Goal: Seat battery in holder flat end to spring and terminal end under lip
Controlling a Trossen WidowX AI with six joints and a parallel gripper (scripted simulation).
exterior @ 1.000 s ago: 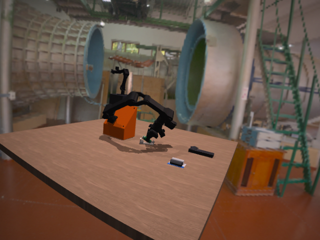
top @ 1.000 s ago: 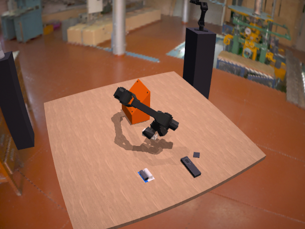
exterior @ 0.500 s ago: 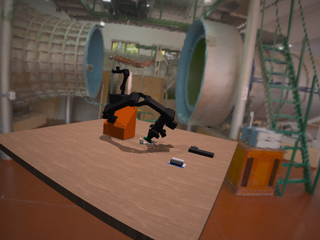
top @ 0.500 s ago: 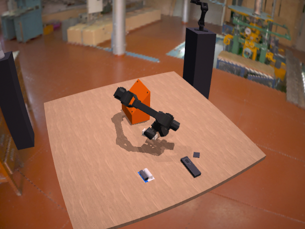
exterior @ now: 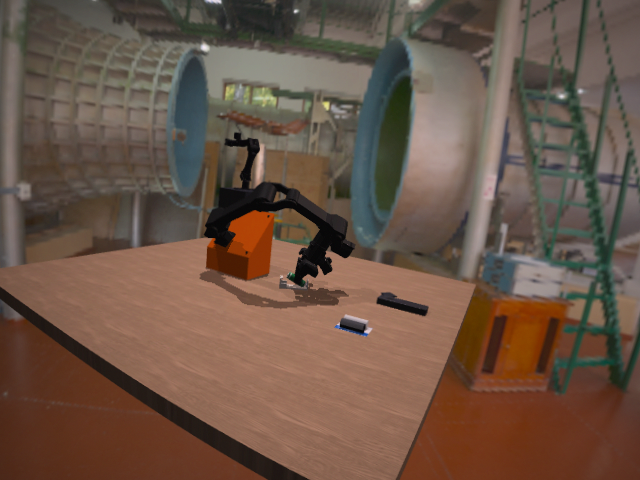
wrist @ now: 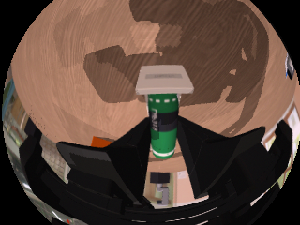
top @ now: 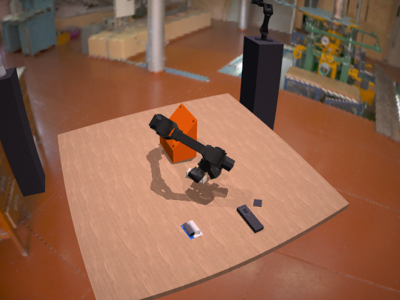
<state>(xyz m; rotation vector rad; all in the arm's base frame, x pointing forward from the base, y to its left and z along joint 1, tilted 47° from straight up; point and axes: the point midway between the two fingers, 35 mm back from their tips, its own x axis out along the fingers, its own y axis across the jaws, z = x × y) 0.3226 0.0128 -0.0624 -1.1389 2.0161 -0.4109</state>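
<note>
The black jaws are closed on the green cylindrical battery [wrist: 164,127], gripping its sides, with the gripper [wrist: 164,150] low over the wooden table [top: 106,194]. In the wrist view the battery's long axis runs straight away from the camera, its far end pointing at the small pale grey holder [wrist: 164,81] and meeting or overlapping the holder's near edge; whether it touches cannot be told. The battery has a green body, a dark band with white markings around the middle and a row of white dots near the far end. From the exterior view it tilts downward toward the holder [exterior: 287,282], which sits flat on the table just in front of the orange wedge-shaped block [top: 179,137].

Well apart, toward the table's near edge, lie a long black rectangular bar [top: 250,218], a small dark square tile [top: 257,202] beside it, and a grey roll on a blue and white card [top: 191,229]. Bare wood surrounds the holder on its other sides.
</note>
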